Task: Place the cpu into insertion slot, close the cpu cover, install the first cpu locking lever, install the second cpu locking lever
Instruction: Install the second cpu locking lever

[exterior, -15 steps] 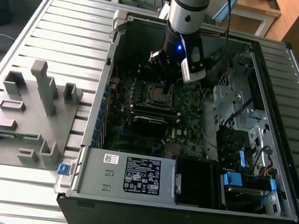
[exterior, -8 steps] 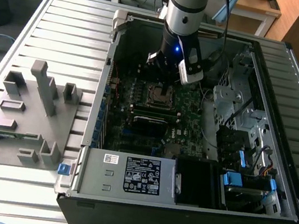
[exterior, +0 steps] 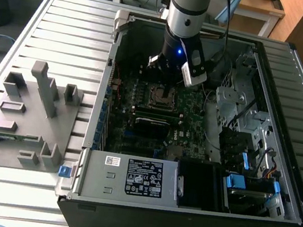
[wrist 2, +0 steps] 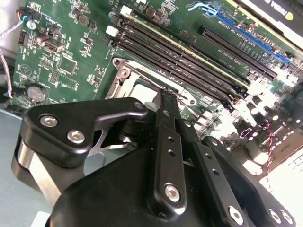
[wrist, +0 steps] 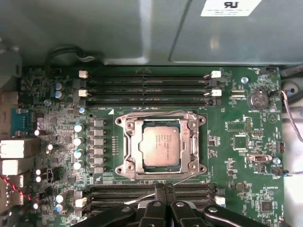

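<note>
The cpu (wrist: 161,146), a silver-grey square, lies flat in the insertion slot (wrist: 120,169) on the green board. The cpu cover (wrist: 134,147) is down around it as a silvery frame. One thin wire locking lever (wrist: 161,112) curves along the socket's far side. Another locking lever (wrist: 182,179) slants up off the near side towards my fingertips. My gripper (wrist: 163,187) hovers at that near edge with its fingers pressed together. In the second wrist view the gripper (wrist 2: 166,94) tips end right at the cover's (wrist 2: 124,71) rim. I cannot tell whether the wire is pinched. The arm (exterior: 179,49) stands over the socket (exterior: 163,97).
Long black memory slots (wrist: 147,87) flank the socket on both sides. The open computer case has metal walls (exterior: 109,72), a drive cage (exterior: 239,104) and a power supply (exterior: 130,176). A black module (exterior: 152,126) sits near the socket. A grey parts fixture (exterior: 23,122) lies at the exterior view's left.
</note>
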### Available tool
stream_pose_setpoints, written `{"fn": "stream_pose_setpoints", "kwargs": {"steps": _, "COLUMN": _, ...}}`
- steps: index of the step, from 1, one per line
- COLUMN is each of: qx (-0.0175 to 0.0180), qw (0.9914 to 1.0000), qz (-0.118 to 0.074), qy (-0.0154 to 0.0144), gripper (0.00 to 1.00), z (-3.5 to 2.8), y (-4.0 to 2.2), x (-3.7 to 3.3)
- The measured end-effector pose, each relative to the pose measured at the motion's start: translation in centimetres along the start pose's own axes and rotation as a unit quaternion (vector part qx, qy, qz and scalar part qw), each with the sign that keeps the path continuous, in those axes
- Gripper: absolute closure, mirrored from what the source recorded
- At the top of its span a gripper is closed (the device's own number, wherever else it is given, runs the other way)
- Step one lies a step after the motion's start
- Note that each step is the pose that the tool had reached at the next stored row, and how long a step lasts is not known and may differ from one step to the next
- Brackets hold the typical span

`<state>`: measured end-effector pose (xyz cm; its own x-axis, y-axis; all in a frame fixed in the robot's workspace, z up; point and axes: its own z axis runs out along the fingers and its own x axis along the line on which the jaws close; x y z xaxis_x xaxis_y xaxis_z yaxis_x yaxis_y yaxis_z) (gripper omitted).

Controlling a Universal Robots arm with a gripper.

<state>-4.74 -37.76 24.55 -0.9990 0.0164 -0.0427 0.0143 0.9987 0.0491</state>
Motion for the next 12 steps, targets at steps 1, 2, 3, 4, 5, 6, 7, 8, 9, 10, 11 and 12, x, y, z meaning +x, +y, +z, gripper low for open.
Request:
{"fn": "stream_pose_setpoints", "kwargs": {"steps": 1, "qx": 0.0000, "qw": 1.00000, "qz": -0.003, "qy": 0.0001, "gripper": 0.89, "z": 0.06, "y": 0.00, "x": 0.07}}
{"fn": "stream_pose_setpoints", "kwargs": {"steps": 2, "qx": -0.0001, "qw": 0.99998, "qz": -0.006, "qy": 0.0003, "gripper": 0.89, "z": 0.11, "y": -0.01, "x": 0.15}}
{"fn": "stream_pose_setpoints", "kwargs": {"steps": 3, "qx": 0.0000, "qw": 0.99997, "qz": -0.008, "qy": 0.0004, "gripper": 0.89, "z": 0.17, "y": -0.01, "x": 0.25}}
{"fn": "stream_pose_setpoints", "kwargs": {"steps": 4, "qx": 0.0003, "qw": 0.99996, "qz": -0.009, "qy": 0.0005, "gripper": 0.89, "z": 0.23, "y": -0.02, "x": 0.34}}
{"fn": "stream_pose_setpoints", "kwargs": {"steps": 5, "qx": 0.0008, "qw": 0.99995, "qz": -0.010, "qy": 0.0005, "gripper": 0.89, "z": 0.29, "y": -0.03, "x": 0.42}}
{"fn": "stream_pose_setpoints", "kwargs": {"steps": 6, "qx": 0.0015, "qw": 0.99994, "qz": -0.011, "qy": 0.0006, "gripper": 0.89, "z": 0.34, "y": -0.03, "x": 0.51}}
{"fn": "stream_pose_setpoints", "kwargs": {"steps": 7, "qx": 0.0024, "qw": 0.99993, "qz": -0.011, "qy": 0.0006, "gripper": 0.89, "z": 0.41, "y": -0.04, "x": 0.62}}
{"fn": "stream_pose_setpoints", "kwargs": {"steps": 8, "qx": 0.0032, "qw": 0.99992, "qz": -0.012, "qy": 0.0006, "gripper": 0.89, "z": 0.48, "y": -0.05, "x": 0.74}}
{"fn": "stream_pose_setpoints", "kwargs": {"steps": 9, "qx": 0.0040, "qw": 0.99991, "qz": -0.012, "qy": 0.0006, "gripper": 0.89, "z": 0.56, "y": -0.06, "x": 0.88}}
{"fn": "stream_pose_setpoints", "kwargs": {"steps": 10, "qx": 0.0047, "qw": 0.99991, "qz": -0.013, "qy": 0.0006, "gripper": 0.89, "z": 0.65, "y": -0.06, "x": 1.04}}
{"fn": "stream_pose_setpoints", "kwargs": {"steps": 11, "qx": 0.0052, "qw": 0.99990, "qz": -0.013, "qy": 0.0006, "gripper": 0.89, "z": 0.73, "y": -0.07, "x": 1.21}}
{"fn": "stream_pose_setpoints", "kwargs": {"steps": 12, "qx": 0.0057, "qw": 0.99989, "qz": -0.013, "qy": 0.0006, "gripper": 0.89, "z": 0.83, "y": -0.08, "x": 1.39}}
